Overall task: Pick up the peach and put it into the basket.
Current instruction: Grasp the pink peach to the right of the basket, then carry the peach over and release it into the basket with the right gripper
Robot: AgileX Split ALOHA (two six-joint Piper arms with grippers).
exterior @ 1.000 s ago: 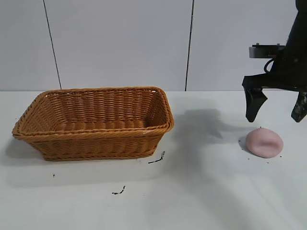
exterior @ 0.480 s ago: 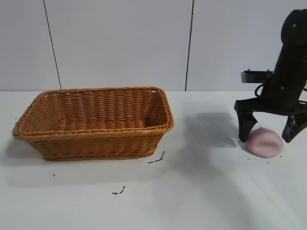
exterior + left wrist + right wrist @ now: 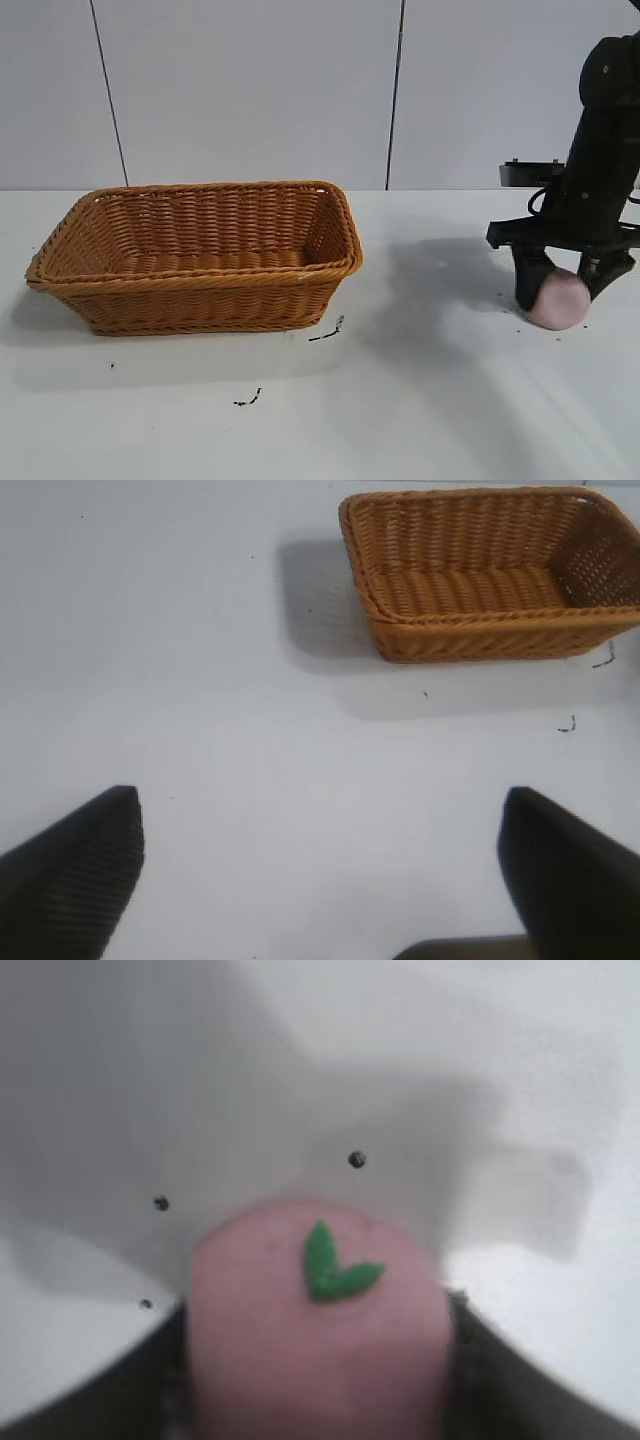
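The peach is sitting on the white table at the exterior view's right, well apart from the basket; it is showing as a small, dull pink, matte lump, rounded on its lower side where it is meeting the table; in the right wrist view the peach is filling the space between the two dark fingers, its sides looking pressed flat and nearly straight where they are touching it, and a small green two-lobed leaf mark is sitting on its upper face. The right gripper is reaching down from its black arm over the peach, its jaws clamped on the fruit from either side, one finger standing at the basket side of it and the other at the far side; whether the peach is touching the table or just clear of it I cannot tell. The basket is standing at the exterior view's left, orange-brown wicker, rectangular, with flaring sides and a braided rim, its inside showing only weave. A few small black specks are lying on the table in front of the basket's near corner. The left gripper is appearing only in its own wrist view, hanging above bare table with the basket farther off; its jaws are standing wide apart, holding nothing.
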